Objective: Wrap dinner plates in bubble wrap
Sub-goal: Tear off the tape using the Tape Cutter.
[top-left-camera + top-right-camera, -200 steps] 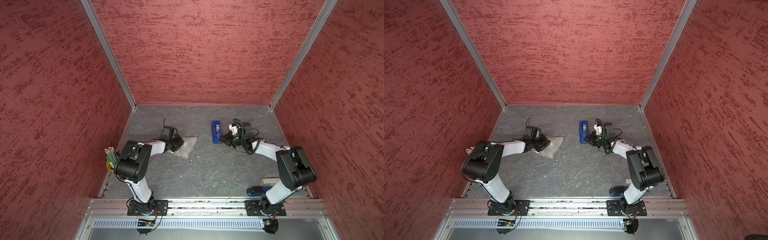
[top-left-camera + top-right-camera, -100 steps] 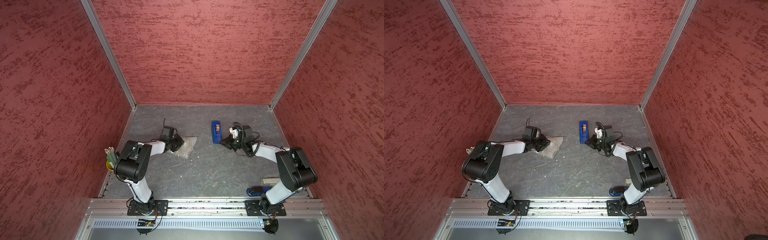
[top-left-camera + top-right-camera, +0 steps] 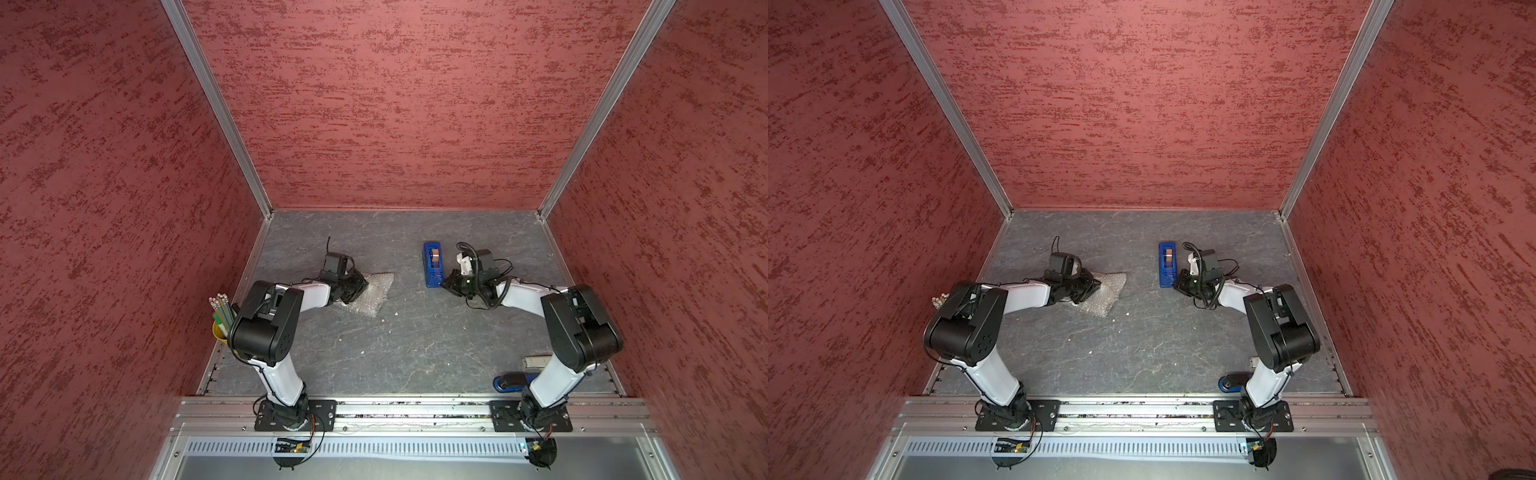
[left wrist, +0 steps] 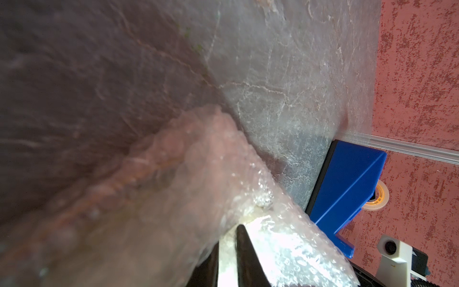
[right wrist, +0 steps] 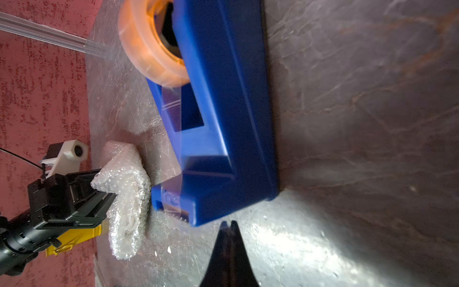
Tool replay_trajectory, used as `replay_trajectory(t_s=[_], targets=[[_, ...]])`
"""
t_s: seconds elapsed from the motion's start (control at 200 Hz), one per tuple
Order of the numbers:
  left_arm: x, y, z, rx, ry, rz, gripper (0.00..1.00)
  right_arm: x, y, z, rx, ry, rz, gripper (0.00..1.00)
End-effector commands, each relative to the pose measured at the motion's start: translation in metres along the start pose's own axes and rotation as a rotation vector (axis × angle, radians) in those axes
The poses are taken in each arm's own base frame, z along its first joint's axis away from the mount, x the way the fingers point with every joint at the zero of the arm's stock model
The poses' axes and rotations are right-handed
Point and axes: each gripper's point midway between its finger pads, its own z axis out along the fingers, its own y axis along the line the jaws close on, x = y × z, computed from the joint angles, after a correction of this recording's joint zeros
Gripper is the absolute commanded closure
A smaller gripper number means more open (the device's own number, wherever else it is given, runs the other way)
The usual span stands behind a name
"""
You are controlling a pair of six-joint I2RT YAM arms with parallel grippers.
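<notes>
Pinching bubble wrap (image 3: 376, 293) w/ left gripper (image 3: 358, 287): nearly closed, fold of sheet caught btwn black fingers (image 4: 244, 251) in left wrist view. Lying crumpled as whitish bundle on grey table (image 3: 395, 357), left of centre in both top views, near edge tucked under gripper. Can't tell whether plate sits inside folds. Showing right gripper (image 3: 449, 286) fully closed, tips pressed together, nothing seen btwn them in right wrist view; low over table, just beside cutter end of blue tape dispenser (image 3: 432, 266), not touching it as far as that view shows. Pointing lengthwise toward back wall, w/ orange-cored tape roll (image 5: 154, 49) at far end, approx. level w/ wrap bundle but well apart from it. Standing at table's left edge, beside left arm's elbow: yellow pencil cup (image 3: 219, 330) w/ pencils.
</notes>
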Motion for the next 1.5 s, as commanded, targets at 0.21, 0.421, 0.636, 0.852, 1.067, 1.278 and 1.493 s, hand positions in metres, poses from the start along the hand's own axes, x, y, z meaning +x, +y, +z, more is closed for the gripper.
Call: replay_trajectory(t_s=[0.21,0.421,0.636,0.852,1.067,1.278,1.493], targets=[[0.020,0.062,0.005,-0.192,0.060,-0.074,0.83,0.000,-0.016,-0.032,0.185,-0.121,-0.058,1.00],[0.019,0.062,0.004,-0.191,0.059,-0.075,0.83,0.009,-0.016,-0.016,0.167,-0.058,-0.068,1.00],[0.019,0.063,0.004,-0.190,0.057,-0.078,0.83,0.023,0.015,-0.017,0.045,-0.013,-0.044,1.00],[0.019,0.063,0.004,-0.189,0.059,-0.079,0.83,0.018,0.055,-0.036,-0.107,-0.031,0.010,1.00],[0.019,0.063,0.004,-0.187,0.058,-0.080,0.83,0.020,0.063,-0.036,-0.155,-0.015,0.039,1.00],[0.020,0.064,0.005,-0.189,0.063,-0.082,0.83,0.033,0.047,-0.023,-0.136,0.015,0.071,1.00],[0.019,0.064,0.005,-0.190,0.063,-0.085,0.83,0.044,0.019,-0.004,-0.063,0.042,0.085,1.00]])
